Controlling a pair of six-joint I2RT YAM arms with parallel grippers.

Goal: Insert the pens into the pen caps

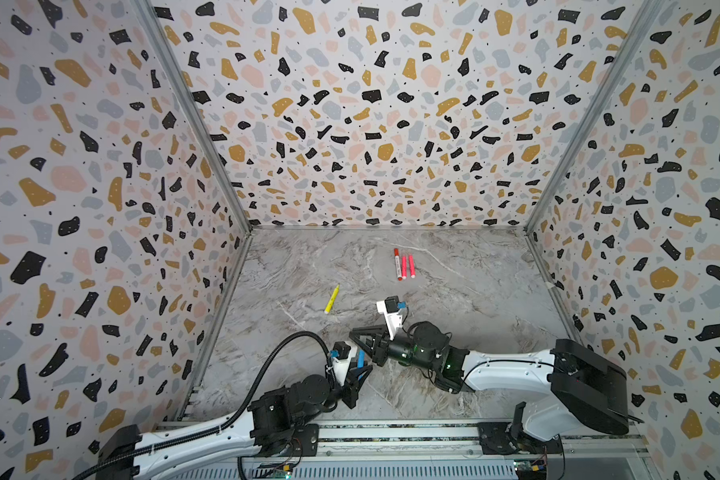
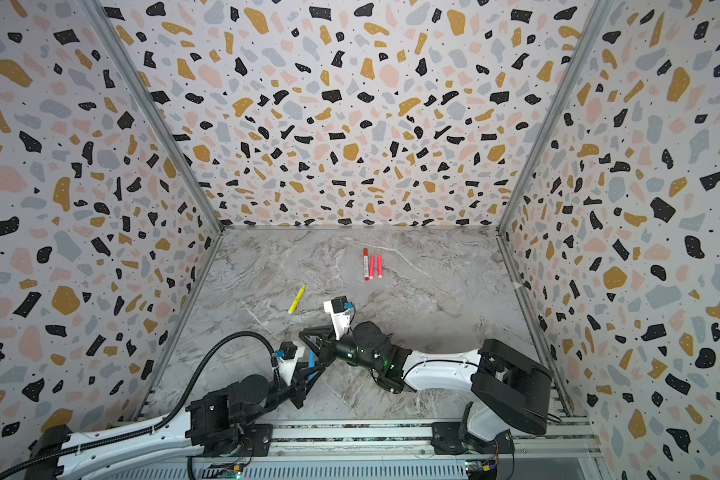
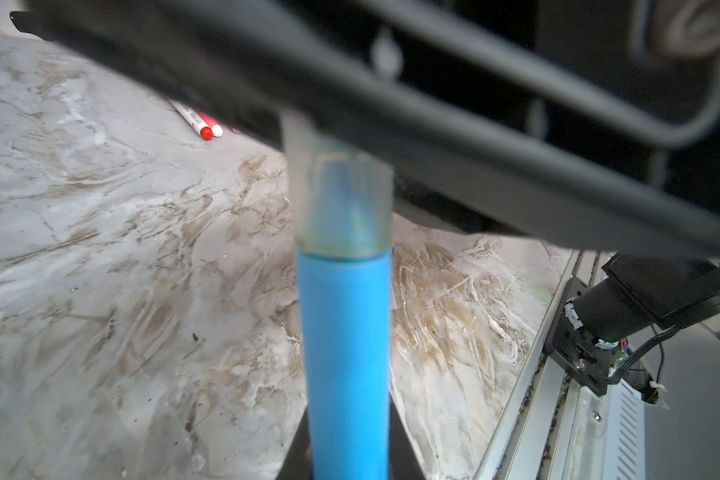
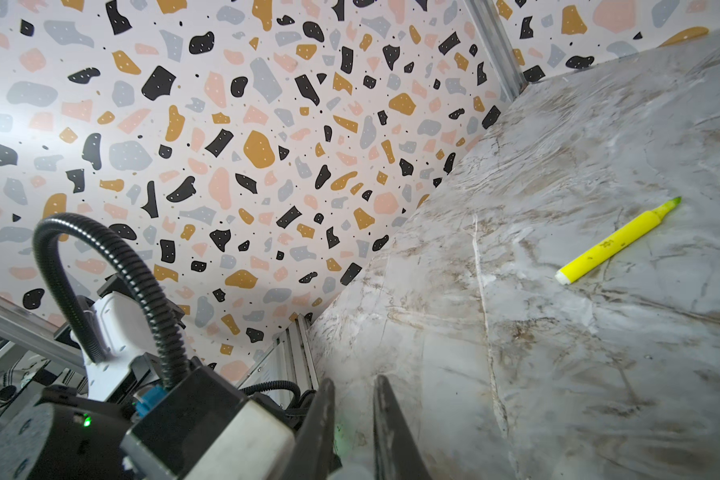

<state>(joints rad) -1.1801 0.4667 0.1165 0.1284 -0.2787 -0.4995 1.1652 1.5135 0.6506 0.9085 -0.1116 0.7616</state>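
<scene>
Left wrist, left hand (image 3: 346, 457) gripping blue pen (image 3: 344, 332), right hand (image 4: 354, 380) pinching cap (image 3: 341, 199), marker (image 3: 190, 117) label illegible

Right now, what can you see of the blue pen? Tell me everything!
The blue pen is a smooth, round, bright blue plastic-looking tube. The left gripper is shut on one end. Its tip sits inside a see-through cap, pushed down to the body. The cap's far end hides behind the right gripper. In both top views the pen is near the front, between the grippers.
</scene>
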